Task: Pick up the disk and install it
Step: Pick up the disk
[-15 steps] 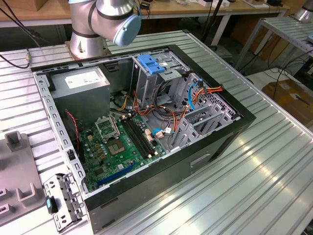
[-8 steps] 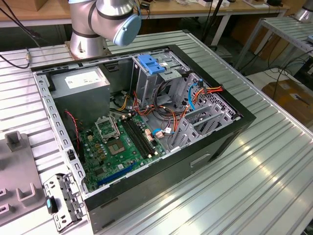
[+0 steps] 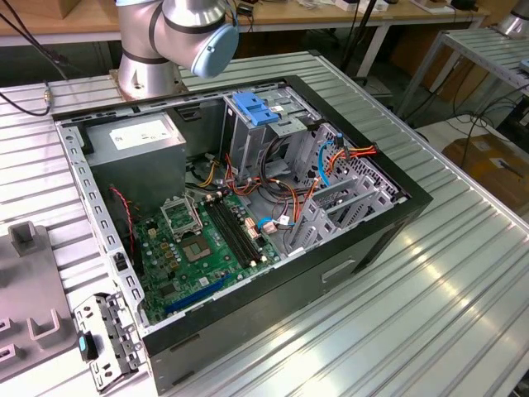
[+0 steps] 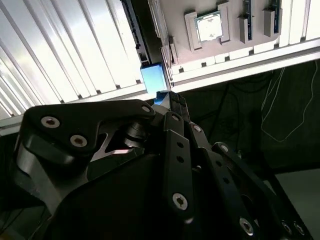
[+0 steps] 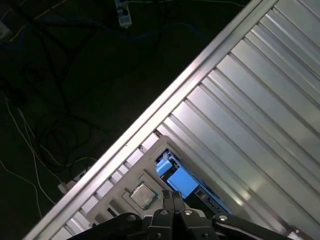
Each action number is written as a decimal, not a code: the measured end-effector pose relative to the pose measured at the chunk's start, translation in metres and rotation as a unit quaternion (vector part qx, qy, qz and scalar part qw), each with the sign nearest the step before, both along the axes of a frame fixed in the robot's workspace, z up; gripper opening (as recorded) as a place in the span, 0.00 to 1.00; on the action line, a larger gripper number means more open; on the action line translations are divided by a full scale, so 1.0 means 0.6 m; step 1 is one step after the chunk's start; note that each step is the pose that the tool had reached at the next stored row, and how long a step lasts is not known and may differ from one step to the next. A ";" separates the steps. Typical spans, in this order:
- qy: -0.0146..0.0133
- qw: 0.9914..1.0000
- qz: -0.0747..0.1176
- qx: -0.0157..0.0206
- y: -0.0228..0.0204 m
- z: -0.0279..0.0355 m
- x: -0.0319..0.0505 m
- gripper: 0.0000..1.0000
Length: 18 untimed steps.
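The disk (image 3: 103, 339) lies by the grey tray near the table edge, out of the exterior view. It looks like a long dark piece with a blue plastic end. In both wrist views that blue end (image 4: 152, 77) (image 5: 179, 181) sits just past my fingertips, far below them. My gripper (image 4: 171, 99) (image 5: 172, 196) hangs high over the table edge. Its black fingers are pressed together with nothing between them.
A grey fixture tray (image 3: 29, 289) beside the disk holds a processor chip (image 4: 209, 26) (image 5: 141, 194). Inside the case are a metal cage with a blue top (image 3: 252, 107), a grey power-supply box (image 3: 136, 136), the green motherboard (image 3: 207, 248) and loose cables. Dark floor with cables lies beyond the table edge.
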State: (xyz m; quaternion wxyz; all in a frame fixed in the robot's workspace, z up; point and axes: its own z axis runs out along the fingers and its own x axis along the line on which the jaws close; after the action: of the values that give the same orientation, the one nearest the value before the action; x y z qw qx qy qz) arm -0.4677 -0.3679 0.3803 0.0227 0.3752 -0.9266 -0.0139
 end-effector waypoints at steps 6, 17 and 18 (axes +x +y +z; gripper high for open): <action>0.000 1.000 0.001 -0.003 0.0164 -0.003 0.001 0.11; -0.025 0.999 0.038 -0.018 0.0219 -0.008 0.002 0.11; -0.025 0.998 0.048 -0.018 0.0219 -0.009 0.002 0.11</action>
State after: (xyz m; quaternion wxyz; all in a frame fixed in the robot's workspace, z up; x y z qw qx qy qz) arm -0.4667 -0.3547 0.3749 0.0067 0.4194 -0.9077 0.0135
